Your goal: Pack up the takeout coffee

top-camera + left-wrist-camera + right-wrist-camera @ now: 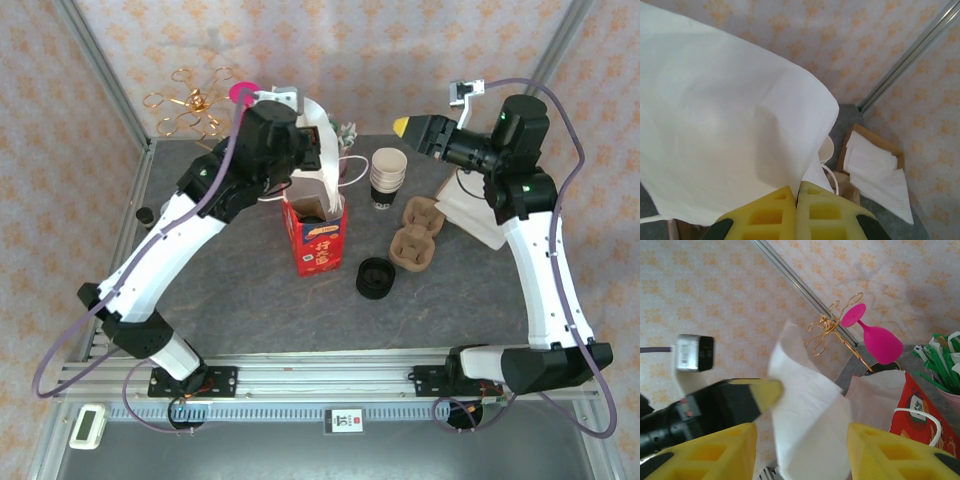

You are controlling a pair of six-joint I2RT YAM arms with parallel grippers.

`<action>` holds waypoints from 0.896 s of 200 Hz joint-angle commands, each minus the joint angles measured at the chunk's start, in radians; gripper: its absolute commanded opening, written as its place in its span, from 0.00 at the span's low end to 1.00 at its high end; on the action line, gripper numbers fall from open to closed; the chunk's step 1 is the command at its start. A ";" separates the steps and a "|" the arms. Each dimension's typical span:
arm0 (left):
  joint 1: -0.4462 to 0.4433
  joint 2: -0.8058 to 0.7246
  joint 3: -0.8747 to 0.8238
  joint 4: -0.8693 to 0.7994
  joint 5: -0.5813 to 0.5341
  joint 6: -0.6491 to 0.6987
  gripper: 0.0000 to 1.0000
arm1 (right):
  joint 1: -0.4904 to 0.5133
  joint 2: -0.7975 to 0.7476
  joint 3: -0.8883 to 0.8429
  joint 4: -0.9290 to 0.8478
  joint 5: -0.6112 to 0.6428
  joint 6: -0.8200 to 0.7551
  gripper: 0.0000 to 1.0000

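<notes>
Takeout coffee, a small dark paper cup with a round black plastic lid [313, 210], stands, as we read it, inside the red paper bag [322, 245], its dark top visible in the bag's mouth. We judge it light, thin-walled and spillable: take it low on the wall and keep it upright.

The left gripper [796, 192] is pinched on a soft white paper sheet [730, 140] above the bag. The right gripper [800, 445], right of the bag, gapes empty.

Stacked lidless cups [388, 175], a pulp tray [415, 235] and black lids [375, 278] crowd the bag's right. We find open room on its near side.

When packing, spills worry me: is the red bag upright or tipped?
Upright: the red bag stands on its base, open mouth facing up, in the top view.
</notes>
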 commanded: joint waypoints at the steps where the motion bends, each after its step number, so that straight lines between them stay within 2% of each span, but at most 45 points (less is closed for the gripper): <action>1: 0.016 0.028 -0.011 -0.023 0.069 -0.005 0.00 | 0.005 -0.033 -0.020 0.042 0.011 -0.003 0.50; 27: 0.052 0.059 -0.006 -0.032 0.100 0.004 0.00 | 0.005 -0.037 -0.031 0.046 0.012 0.001 0.50; 58: 0.109 0.026 -0.124 0.026 0.128 -0.023 0.00 | 0.005 -0.038 -0.044 0.059 0.015 0.010 0.50; 75: 0.122 0.047 -0.118 -0.017 0.127 -0.020 0.00 | 0.005 -0.036 -0.049 0.069 0.011 0.017 0.50; 120: 0.117 0.089 -0.078 -0.136 0.048 0.041 0.00 | 0.005 -0.030 -0.049 0.073 0.022 0.021 0.50; 179: 0.061 0.165 -0.049 -0.218 0.063 0.085 0.00 | 0.005 -0.018 -0.047 0.077 0.027 0.029 0.50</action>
